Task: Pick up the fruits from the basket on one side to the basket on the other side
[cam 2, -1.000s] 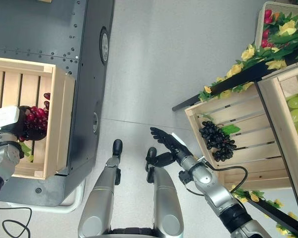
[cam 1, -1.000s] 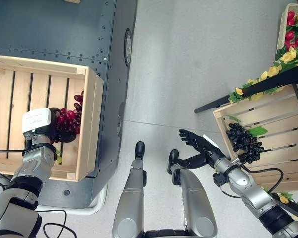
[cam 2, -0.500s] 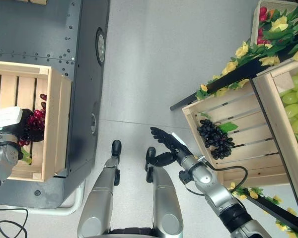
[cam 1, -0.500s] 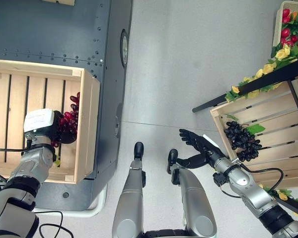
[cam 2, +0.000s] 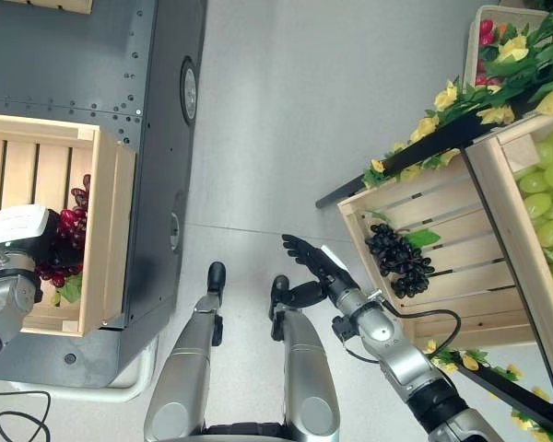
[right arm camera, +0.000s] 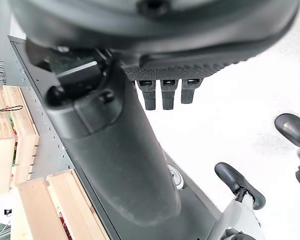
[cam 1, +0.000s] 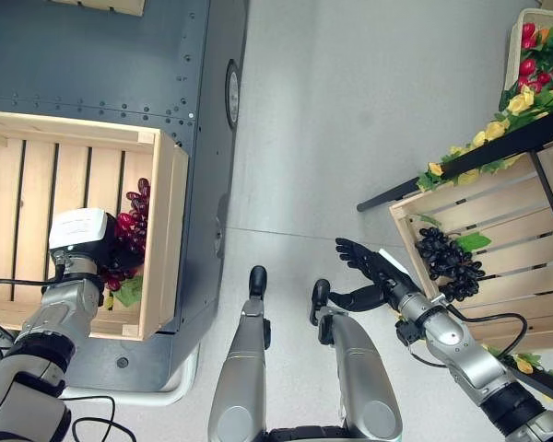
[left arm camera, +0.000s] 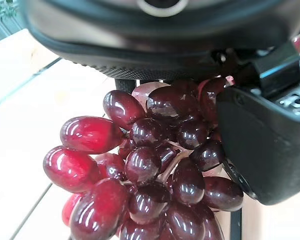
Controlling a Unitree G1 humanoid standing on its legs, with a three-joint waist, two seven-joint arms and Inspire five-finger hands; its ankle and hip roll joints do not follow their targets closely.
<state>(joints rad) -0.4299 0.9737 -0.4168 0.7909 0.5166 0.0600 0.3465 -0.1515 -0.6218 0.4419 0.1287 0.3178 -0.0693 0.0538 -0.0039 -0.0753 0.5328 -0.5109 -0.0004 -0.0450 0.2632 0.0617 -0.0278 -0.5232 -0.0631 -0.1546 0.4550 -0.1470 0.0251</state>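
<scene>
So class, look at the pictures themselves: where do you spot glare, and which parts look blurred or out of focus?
Left wrist view: white highlights glint on the red grapes; the left robot hand close to the lens looks soft. Right wrist view: the right robot hand is blurred, the floor washed out bright.

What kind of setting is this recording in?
Probably a mock fruit-stall set in a lab or workshop. A slatted wooden crate sits on a dark riveted metal platform, a display stand trimmed with yellow flowers holds dark grapes, and the floor is plain grey.
</scene>
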